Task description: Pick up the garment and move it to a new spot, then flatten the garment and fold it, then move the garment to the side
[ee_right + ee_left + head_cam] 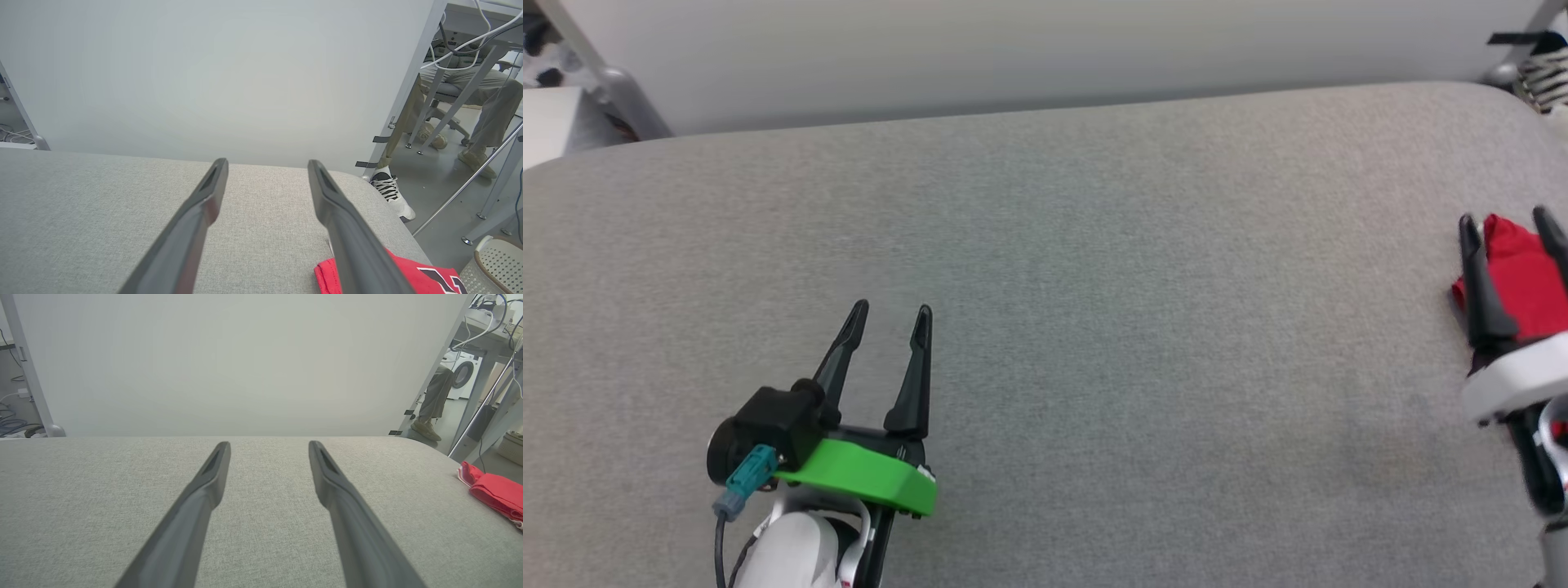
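Note:
The garment [1519, 278] is a folded red bundle lying at the far right edge of the grey padded table [1094, 286]. In the left wrist view the garment [496, 492] appears as a red fold with white trim. In the right wrist view black lettering shows on the garment [429, 275], at the table's right corner. My right gripper [1504, 219] hovers over it, open, its fingers [339, 212] apart with nothing held between them. My left gripper [892, 310] stands open near the front left, far from the garment, holding nothing [267, 445].
A pale wall panel [1013, 49] runs behind the table. Beyond the right end are a standing person's white shoe [388, 188], a seated person's legs [490, 102], metal desk legs, a white perforated basket [498, 261] and a washing machine [463, 373].

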Tool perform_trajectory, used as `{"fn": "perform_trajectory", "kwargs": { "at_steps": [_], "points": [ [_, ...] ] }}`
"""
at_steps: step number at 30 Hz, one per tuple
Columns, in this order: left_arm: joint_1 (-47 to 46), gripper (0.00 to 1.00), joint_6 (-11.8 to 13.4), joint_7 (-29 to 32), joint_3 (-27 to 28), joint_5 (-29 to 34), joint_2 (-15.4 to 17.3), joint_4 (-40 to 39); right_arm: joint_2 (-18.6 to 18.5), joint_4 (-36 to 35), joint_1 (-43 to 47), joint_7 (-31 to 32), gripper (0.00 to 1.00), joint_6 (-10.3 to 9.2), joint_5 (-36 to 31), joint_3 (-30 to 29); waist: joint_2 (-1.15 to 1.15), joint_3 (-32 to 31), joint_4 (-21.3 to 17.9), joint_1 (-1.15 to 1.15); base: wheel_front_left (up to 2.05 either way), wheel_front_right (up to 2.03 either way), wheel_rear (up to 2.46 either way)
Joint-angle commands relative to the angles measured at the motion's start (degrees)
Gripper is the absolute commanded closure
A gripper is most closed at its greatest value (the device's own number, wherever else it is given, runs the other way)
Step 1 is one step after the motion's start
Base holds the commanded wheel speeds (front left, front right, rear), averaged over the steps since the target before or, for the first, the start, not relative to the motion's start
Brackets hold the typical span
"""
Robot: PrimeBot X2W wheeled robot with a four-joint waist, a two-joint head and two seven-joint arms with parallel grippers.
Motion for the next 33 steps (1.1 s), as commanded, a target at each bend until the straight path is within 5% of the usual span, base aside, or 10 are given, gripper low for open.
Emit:
{"fn": "perform_trajectory", "kwargs": {
  "at_steps": [1,10,33],
  "points": [
    [1.1,0.00,-0.2,-0.3,0.5,-0.3,-0.5,0.0,1.2,-1.3,2.0,-0.7,0.00,-0.06,0.3,-0.3,0.00,-3.1,3.1,0.01,0.00,0.00,0.00],
    [4.3,0.00,-0.2,-0.3,2.1,-0.6,-2.2,-0.3,10.3,-4.6,11.2,-6.4,0.00,-0.06,1.5,0.3,0.00,-4.7,5.6,0.01,0.00,0.00,0.00],
    [5.2,0.00,-0.2,-0.3,4.3,3.6,-3.2,-1.7,12.1,1.6,11.6,-11.6,0.00,-0.06,0.9,3.8,0.00,-4.8,6.1,0.01,0.00,0.00,0.00]
  ]
}}
